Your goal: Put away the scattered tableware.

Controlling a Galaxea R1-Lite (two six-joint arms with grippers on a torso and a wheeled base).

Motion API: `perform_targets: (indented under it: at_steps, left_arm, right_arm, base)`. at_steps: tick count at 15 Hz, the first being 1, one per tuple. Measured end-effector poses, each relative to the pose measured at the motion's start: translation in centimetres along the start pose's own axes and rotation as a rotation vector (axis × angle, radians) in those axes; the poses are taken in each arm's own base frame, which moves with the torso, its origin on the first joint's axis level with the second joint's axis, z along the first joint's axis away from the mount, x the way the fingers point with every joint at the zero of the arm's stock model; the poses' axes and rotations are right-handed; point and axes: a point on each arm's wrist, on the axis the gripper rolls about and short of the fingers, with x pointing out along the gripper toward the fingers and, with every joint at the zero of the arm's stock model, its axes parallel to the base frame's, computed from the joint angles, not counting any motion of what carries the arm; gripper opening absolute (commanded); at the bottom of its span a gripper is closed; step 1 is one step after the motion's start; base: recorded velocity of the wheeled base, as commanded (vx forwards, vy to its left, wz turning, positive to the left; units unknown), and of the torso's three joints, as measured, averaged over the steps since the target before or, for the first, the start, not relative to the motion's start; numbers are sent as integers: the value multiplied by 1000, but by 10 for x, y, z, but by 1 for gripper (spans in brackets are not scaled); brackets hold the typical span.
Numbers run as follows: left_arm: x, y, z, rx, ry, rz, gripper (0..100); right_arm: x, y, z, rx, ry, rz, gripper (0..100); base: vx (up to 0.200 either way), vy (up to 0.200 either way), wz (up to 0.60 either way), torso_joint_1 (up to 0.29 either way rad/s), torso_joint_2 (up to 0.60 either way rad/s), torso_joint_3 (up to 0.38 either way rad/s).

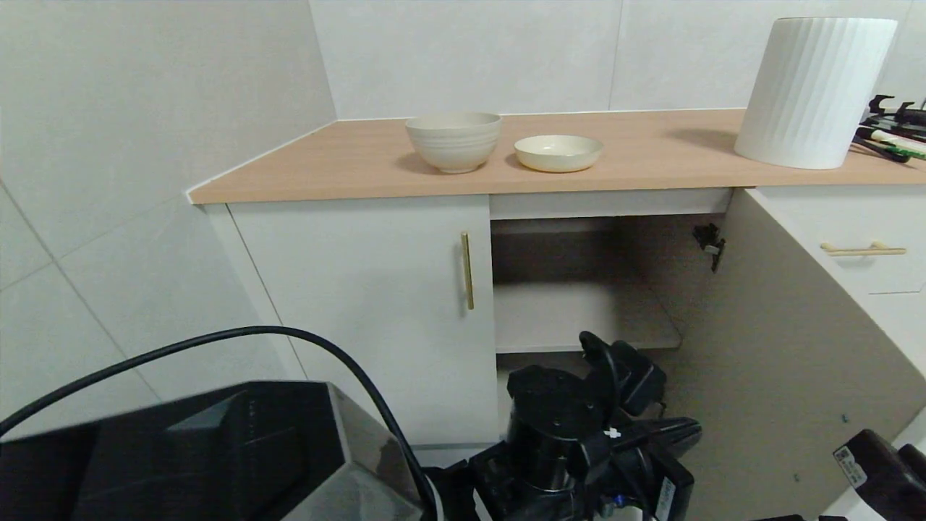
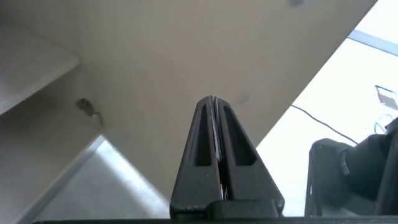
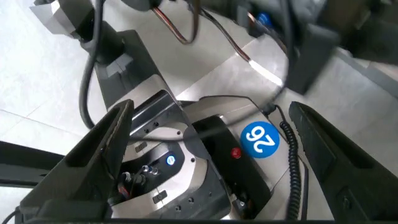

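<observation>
Two pieces of tableware are sitting on the countertop [image 1: 651, 155]: a ribbed bowl [image 1: 453, 141] at about twelve o'clock in the head view, and a shallow dish [image 1: 558, 153] just beside it on its three o'clock side, the two apart. Directly at the dish's six o'clock the cabinet is standing open, its shelf [image 1: 579, 315] waiting bare, with the open door [image 1: 781, 325] swinging out toward four o'clock. The left gripper [image 2: 214, 149] is hanging low by the cabinet with its fingers pressed together and holding nothing; the right gripper [image 3: 214, 140] is spreading wide, also carrying nothing. Neither piece is being touched, so I am judging the putting-away as not yet begun. Trouble could be coming from three causes: a closed left gripper nudging the bowl into the dish instead of gripping it, a smooth rim slipping from a shallow pinch, or an arm clipping the open door or the tall white cylinder [image 1: 814, 90] at two o'clock.
</observation>
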Motion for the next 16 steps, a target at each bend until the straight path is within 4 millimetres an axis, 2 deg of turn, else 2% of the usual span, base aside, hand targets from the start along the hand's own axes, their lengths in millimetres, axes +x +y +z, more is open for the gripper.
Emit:
perform_targets:
  at_steps: [4, 6, 9, 11, 14, 15, 16]
  left_arm:
    - [-45, 27, 23, -15, -16, 105, 0]
    - [-80, 46, 34, -31, -14, 189, 0]
    - [-144, 70, 39, -68, -7, 343, 0]
    - [-182, 76, 39, -88, -15, 431, 0]
    - [-215, 73, 43, -94, -46, 493, 0]
    - [-221, 71, 46, -96, -49, 504, 100]
    - [-228, 70, 48, -103, -43, 520, 100]
  right_arm:
    - [2, -2, 10, 2, -40, -76, 100]
    - [6, -7, 16, 14, -60, -155, 100]
    - [9, -14, 27, 30, -89, -219, 100]
    - [12, -20, 37, 43, -118, -270, 100]
    - [19, -26, 53, 48, -150, -309, 100]
    - [21, -27, 59, 47, -159, -315, 100]
    - [25, -28, 68, 42, -175, -315, 100]
  base:
    - [0, 0, 0, 0, 0, 0]
    - [0, 0, 0, 0, 0, 0]
    - [0, 0, 0, 0, 0, 0]
    - [0, 0, 0, 0, 0, 0]
    - [0, 0, 0, 0, 0, 0]
    - [0, 0, 0, 0, 0, 0]
    - [0, 0, 0, 0, 0, 0]
